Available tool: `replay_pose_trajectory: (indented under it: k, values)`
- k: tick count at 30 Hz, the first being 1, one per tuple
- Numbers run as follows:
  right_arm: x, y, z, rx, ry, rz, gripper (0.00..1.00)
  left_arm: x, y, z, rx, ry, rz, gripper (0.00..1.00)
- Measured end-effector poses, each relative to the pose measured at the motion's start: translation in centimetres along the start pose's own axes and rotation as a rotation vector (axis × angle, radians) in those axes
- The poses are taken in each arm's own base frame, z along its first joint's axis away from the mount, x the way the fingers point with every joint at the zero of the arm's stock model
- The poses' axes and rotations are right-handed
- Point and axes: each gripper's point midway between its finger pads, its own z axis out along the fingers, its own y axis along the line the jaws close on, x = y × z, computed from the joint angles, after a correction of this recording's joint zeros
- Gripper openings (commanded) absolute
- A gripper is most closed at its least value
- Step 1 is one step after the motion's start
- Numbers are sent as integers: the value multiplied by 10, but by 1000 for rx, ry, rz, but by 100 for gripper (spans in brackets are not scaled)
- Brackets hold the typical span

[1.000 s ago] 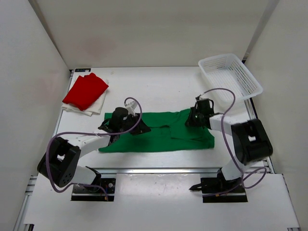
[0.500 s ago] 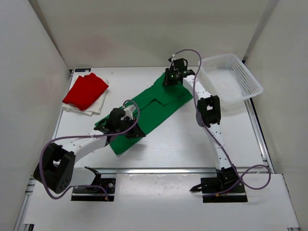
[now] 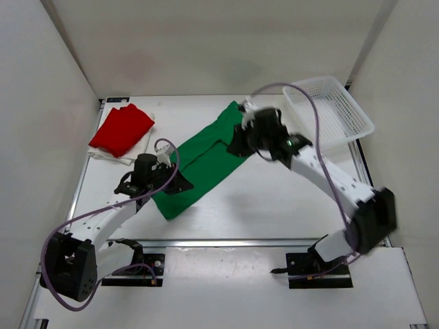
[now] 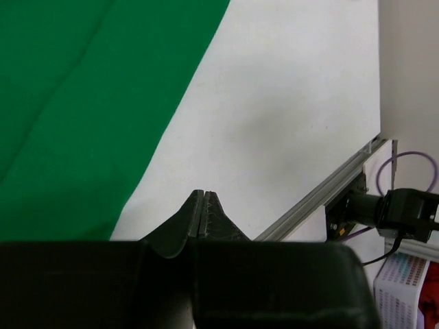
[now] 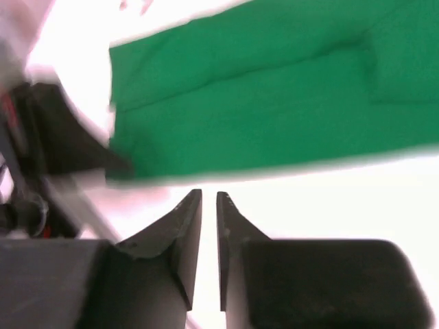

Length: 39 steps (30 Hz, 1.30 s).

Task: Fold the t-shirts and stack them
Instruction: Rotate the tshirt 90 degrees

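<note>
Printed card point(image 4: 401, 291) is seen by the near edge in the left wrist view (print too small to be read). Right wrist view is blurred, so the dark shape at its left can't be identified. Green shirt point(image 3: 202, 161) is laid diagonally, far-centre to near-left. Left gripper point(image 4: 204, 195) is pressed together over bare table point(image 4: 288, 103), just beside the shirt's near end, with no cloth seen between the tips. Right gripper point(image 5: 209, 197) is parted by a slit, empty, just beside the shirt's far half. Red shirt point(image 3: 122, 129) is stacked on white shirt point(image 3: 103, 154), far left.
</note>
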Motion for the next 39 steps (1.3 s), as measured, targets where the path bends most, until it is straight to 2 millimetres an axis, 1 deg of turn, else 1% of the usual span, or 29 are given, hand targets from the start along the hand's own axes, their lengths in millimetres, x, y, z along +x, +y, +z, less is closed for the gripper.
replay_pose_trajectory:
  k: [1, 2, 3, 4, 5, 6, 7, 8, 10, 12, 13, 15, 16, 17, 18, 19, 20, 21, 25, 27, 29, 30, 32, 33, 34, 35, 36, 37, 39]
  values:
    - [33, 7, -9, -32, 8, 30, 16, -5, 0, -4, 4, -17, -1, 5]
    - [64, 5, -12, -42, 24, 68, 19, -8, 0, -7, 10, -31, 1, 7]
    - [87, 2, -12, -42, 37, 104, 21, -11, 0, -9, 14, -41, 2, 5]
    - [112, 0, -5, -39, 63, 146, 25, -14, 0, -11, 17, -48, 2, 3]
    - [130, -1, 5, -37, 83, 182, 27, -14, -1, -11, 21, -49, 3, 0]
    - [149, 2, 19, -40, 121, 205, 28, -13, -2, -12, 28, -44, 4, 0]
    - [175, 5, 37, -35, 184, 232, 30, -12, -3, -12, 35, -39, 5, 0]
    - [196, 10, 50, -33, 232, 249, 32, -12, -4, -12, 42, -35, 6, 0]
    - [226, 19, 70, -38, 297, 277, 34, -11, -6, -12, 51, -30, 6, 0]
    - [219, 33, 83, -71, 264, 292, 35, -10, -7, -12, 56, -26, 7, 1]
    - [213, 35, 90, -76, 246, 298, 36, -10, -7, -12, 57, -26, 8, 1]
    - [206, 36, 104, -73, 219, 320, 35, -10, -8, -13, 59, -27, 10, 2]
    - [202, 37, 110, -75, 202, 329, 31, -10, -8, -13, 60, -29, 11, 1]
    - [200, 37, 115, -75, 191, 336, 24, -11, -9, -14, 60, -32, 11, 1]
    - [198, 36, 119, -76, 183, 345, 21, -11, -9, -14, 60, -33, 11, 1]
    - [198, 36, 123, -77, 181, 361, 15, -12, -8, -14, 59, -36, 11, 0]
    - [197, 35, 126, -82, 175, 372, 7, -12, -8, -14, 59, -38, 11, 2]
    - [196, 34, 129, -85, 172, 385, 1, -12, -8, -14, 58, -38, 10, 0]
    - [194, 24, 129, -89, 167, 433, 0, -13, -7, -13, 57, -37, 5, 2]
    - [198, 12, 118, -78, 162, 446, 0, -11, -6, -10, 53, -28, 4, 3]
    - [206, -9, 94, -49, 161, 466, 0, -4, -9, -5, 50, -7, 11, 4]
    - [209, -24, 79, -28, 161, 479, 0, 1, -11, -2, 53, 11, 17, 5]
    - [217, -60, 46, 31, 150, 518, 0, 16, -18, 7, 59, 60, 38, 7]
    - [218, -84, 28, 73, 134, 541, 7, 25, -22, 11, 63, 92, 49, 10]
    - [218, -101, 13, 108, 117, 555, 19, 34, -24, 15, 64, 124, 61, 12]
    - [217, -115, -1, 137, 101, 566, 26, 43, -27, 18, 67, 153, 71, 18]
    - [216, -123, -14, 152, 87, 563, 35, 51, -27, 21, 63, 181, 81, 24]
    - [214, -125, -22, 154, 77, 557, 41, 56, -25, 22, 54, 199, 85, 26]
    - [212, -121, -38, 149, 66, 523, 43, 62, -17, 22, 14, 217, 89, 33]
